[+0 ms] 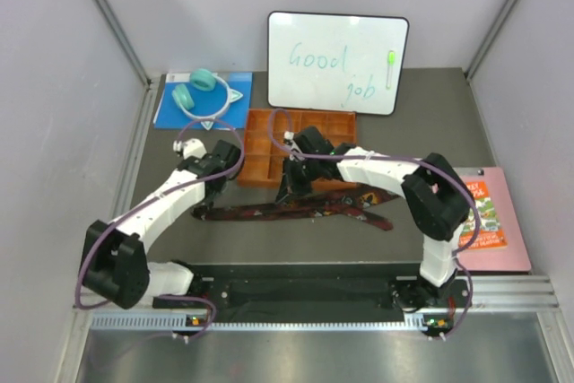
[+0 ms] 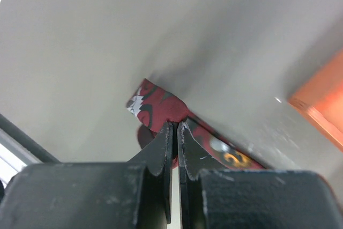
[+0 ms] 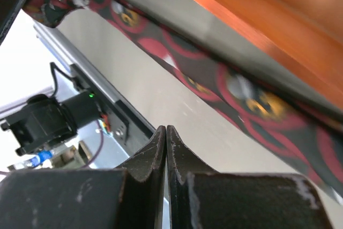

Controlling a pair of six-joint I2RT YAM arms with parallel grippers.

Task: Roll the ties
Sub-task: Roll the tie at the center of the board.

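1. The long maroon-red patterned fabric tie [image 1: 269, 212] is lying stretched flat on the dark grey table [image 1: 430, 132], just in front of the orange plastic compartment tray [image 1: 258, 143].
2. The left gripper [image 2: 175, 126] is pinching what looks like the tie's left end, its jaws nearly together on the cloth.
3. The right gripper [image 3: 166, 130] is hovering near the tie's middle, its jaws closed on nothing.
4. To roll it well, I'd be turning that pinched end over tightly while the other gripper is pinning the strip straight.

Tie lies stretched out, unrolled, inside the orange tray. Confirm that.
Not inside it. The tie lies stretched out, unrolled, on the table in front of the orange tray, as the top external view shows.
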